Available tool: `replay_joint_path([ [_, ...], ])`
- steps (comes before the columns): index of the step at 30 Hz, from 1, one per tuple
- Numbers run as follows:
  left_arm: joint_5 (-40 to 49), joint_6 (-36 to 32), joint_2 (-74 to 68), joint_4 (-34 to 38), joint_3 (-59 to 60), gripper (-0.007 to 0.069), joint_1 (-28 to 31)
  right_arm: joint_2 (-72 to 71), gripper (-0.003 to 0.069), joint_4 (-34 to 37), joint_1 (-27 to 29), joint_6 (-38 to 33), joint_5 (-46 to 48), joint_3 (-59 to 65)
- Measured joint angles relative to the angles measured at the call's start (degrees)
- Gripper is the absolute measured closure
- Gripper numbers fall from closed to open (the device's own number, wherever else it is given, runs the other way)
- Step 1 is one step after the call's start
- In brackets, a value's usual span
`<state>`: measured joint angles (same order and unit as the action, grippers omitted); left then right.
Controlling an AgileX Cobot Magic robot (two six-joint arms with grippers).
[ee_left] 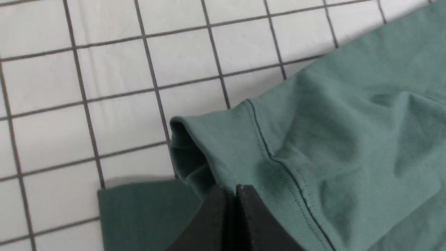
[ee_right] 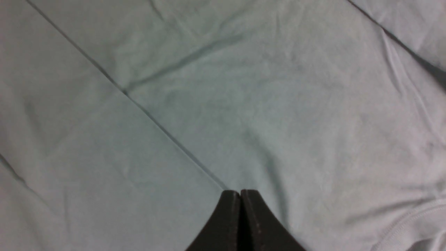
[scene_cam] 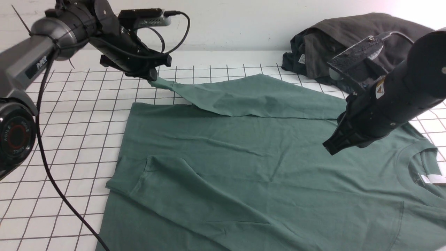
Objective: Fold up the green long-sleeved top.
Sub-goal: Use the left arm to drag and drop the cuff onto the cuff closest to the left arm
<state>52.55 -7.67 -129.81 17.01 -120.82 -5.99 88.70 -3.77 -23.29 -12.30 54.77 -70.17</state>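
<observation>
The top (scene_cam: 244, 157) lies spread on the gridded surface (scene_cam: 80, 115). The left fingers (ee_left: 212, 219) are clenched on the ribbed cuff (ee_left: 223, 150) of the top's far sleeve (scene_cam: 244, 97), holding it lifted just past the top's far hem corner. The right fingers (ee_right: 228, 223) are pressed together, gripping nothing, over the top's body near its collar (scene_cam: 404, 153). A grey garment (scene_cam: 348, 35) sits heaped beyond the top's far shoulder.
</observation>
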Motion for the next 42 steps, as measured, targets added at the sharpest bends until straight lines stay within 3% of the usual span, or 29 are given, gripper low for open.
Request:
replay_joint_path([
  [7, 6.9, -0.4, 6.8, 0.0, 6.5, 0.0622, -0.1, -4.0, 0.0673, -0.7, 0.0, 0.0, 3.9, 0.0],
  [11, 7.2, -2.4, 15.6, -0.2, 19.0, 0.0622, -0.2, -8.9, 0.0673, -0.3, 0.0, 0.0, 7.3, 0.0],
  [21, -5.9, -6.8, 32.9, 0.4, 53.4, 0.0622, -4.8, -11.7, 0.0673, 7.7, -1.2, -0.1, 16.2, -0.3],
  [26, -10.8, -6.8, 37.4, 0.4, 63.4, 0.0622, -5.6, -12.3, 0.0673, 9.2, -3.3, -0.1, 16.4, -0.3],
  [35, -12.3, -8.0, 38.8, -2.0, 68.5, 0.0619, -5.7, -15.4, 0.0673, 11.3, -8.7, 0.6, 16.6, -0.3],
  [42, -10.0, -9.6, 38.8, -3.3, 68.5, 0.0478, -5.7, -18.9, 0.0673, 11.5, -10.5, 2.6, 16.8, 0.3],
])
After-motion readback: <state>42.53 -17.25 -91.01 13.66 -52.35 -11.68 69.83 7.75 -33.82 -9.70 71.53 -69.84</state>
